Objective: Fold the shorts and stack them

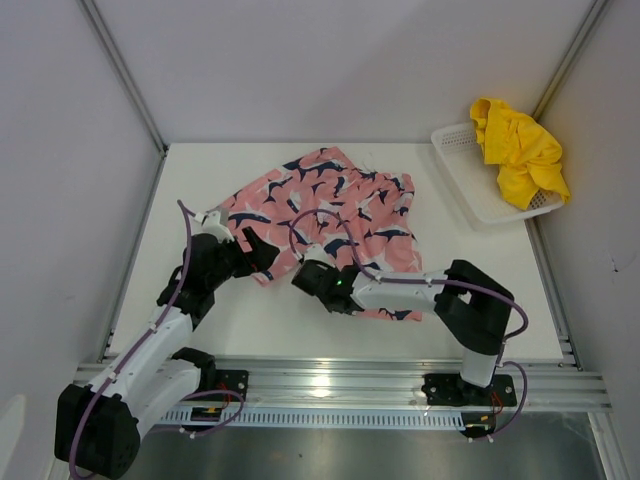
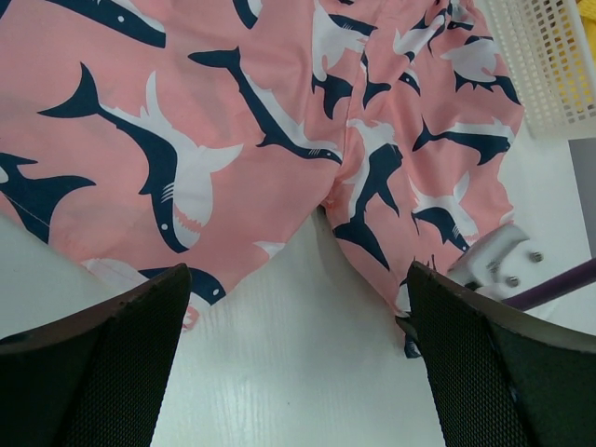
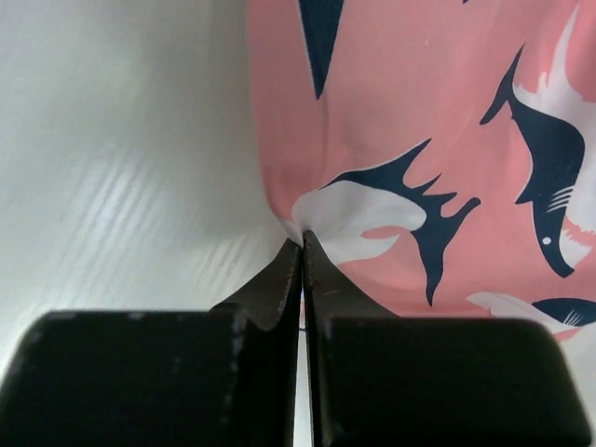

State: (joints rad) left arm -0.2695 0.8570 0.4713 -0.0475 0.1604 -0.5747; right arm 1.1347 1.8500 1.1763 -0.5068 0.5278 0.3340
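Note:
The pink shorts (image 1: 330, 200) with a navy-and-white print lie spread on the middle of the table. My right gripper (image 1: 306, 277) is shut on their near hem; in the right wrist view the closed tips (image 3: 300, 250) pinch a fold of the pink fabric (image 3: 419, 140). My left gripper (image 1: 264, 254) is open at the shorts' near-left edge. In the left wrist view its fingers (image 2: 102, 363) stand wide apart over bare table, with the pink shorts (image 2: 233, 140) just ahead. The yellow shorts (image 1: 518, 150) lie crumpled in the basket.
A white mesh basket (image 1: 470, 185) sits at the back right corner; it also shows in the left wrist view (image 2: 549, 65). The right arm's wrist (image 2: 498, 265) lies close beside my left gripper. Walls enclose the table (image 1: 300, 330) on three sides.

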